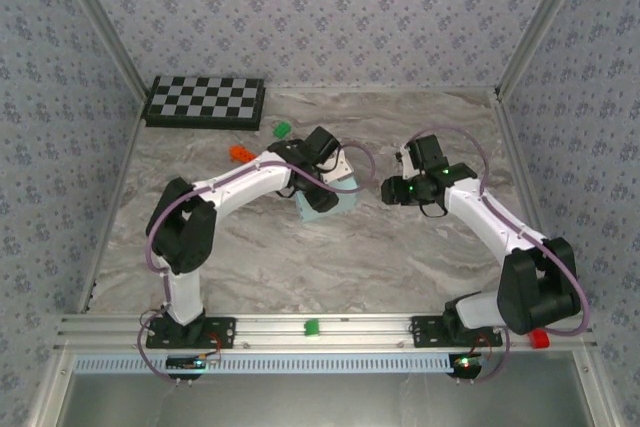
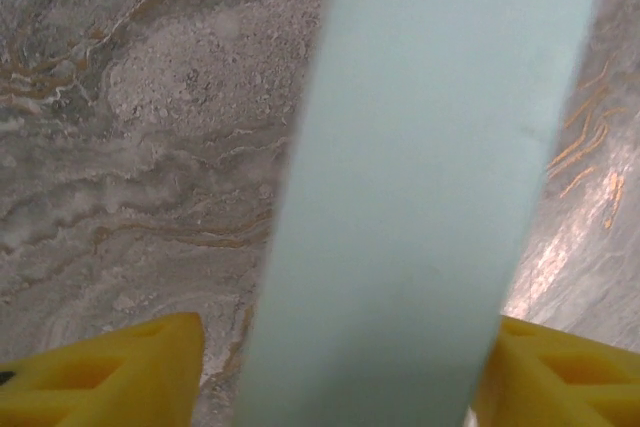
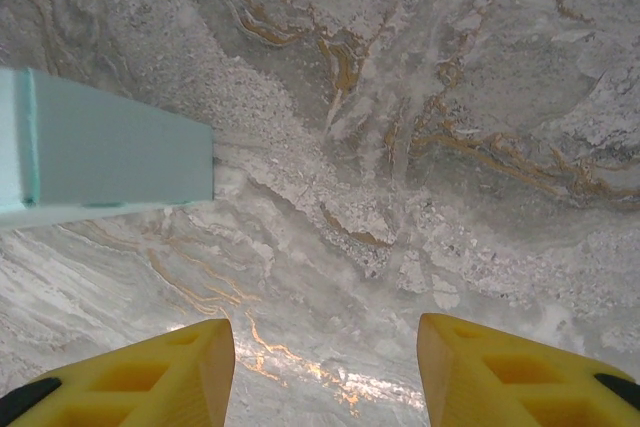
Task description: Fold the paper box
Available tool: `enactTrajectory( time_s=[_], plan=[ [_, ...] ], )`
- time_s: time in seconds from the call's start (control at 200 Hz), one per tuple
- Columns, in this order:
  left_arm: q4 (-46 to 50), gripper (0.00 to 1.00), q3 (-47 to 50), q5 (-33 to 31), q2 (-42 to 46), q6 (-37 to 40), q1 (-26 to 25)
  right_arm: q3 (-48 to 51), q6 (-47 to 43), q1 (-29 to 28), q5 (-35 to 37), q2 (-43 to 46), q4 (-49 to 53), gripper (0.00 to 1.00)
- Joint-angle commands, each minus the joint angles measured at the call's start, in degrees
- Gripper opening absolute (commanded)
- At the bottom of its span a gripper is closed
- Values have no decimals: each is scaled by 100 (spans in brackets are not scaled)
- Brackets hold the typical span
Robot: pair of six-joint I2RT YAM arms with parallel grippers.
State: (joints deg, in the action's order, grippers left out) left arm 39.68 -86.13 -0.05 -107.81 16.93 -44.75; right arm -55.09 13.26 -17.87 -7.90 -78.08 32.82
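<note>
Yellow fingers [image 2: 110, 372] of the left gripper [image 2: 350, 372] sit closest in my left wrist view, spread either side of the pale aqua-blue card paper box [image 2: 430, 177]. I see bare grey marble-patterned table [image 2: 150, 147] between one finger and the card, so that gripper is open around the box, not clamped. Its other finger is just beside the card, and I cannot tell whether it touches. From above, the box lies mid-table under the left wrist. My right gripper [image 3: 325, 372] is open too, with nothing between its fingers. It hovers near one end of the box, apart from it.
</note>
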Motion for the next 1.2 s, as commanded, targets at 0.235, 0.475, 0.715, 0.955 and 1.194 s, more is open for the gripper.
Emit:
enactTrajectory(
  time_s=[0.235, 0.475, 0.715, 0.955, 1.194],
  plan=[
    [118, 47, -169, -735, -22, 180, -166, 138, 6, 83, -53, 65, 5, 53],
    [-280, 43, -133, -1780, 232, 149, -267, 171, 36, 126, -28, 73, -29, 53],
    [-973, 43, 184, -3031, 254, 331, -461, 312, 180, 242, 82, 306, -74, 52],
    [-2084, 43, 518, -4263, -152, 759, -743, 532, 320, 496, 51, 587, -161, 53],
    [-3546, 43, 821, -5093, -699, 1492, -1007, 647, 335, 644, -36, 619, -264, 53]
  ],
)
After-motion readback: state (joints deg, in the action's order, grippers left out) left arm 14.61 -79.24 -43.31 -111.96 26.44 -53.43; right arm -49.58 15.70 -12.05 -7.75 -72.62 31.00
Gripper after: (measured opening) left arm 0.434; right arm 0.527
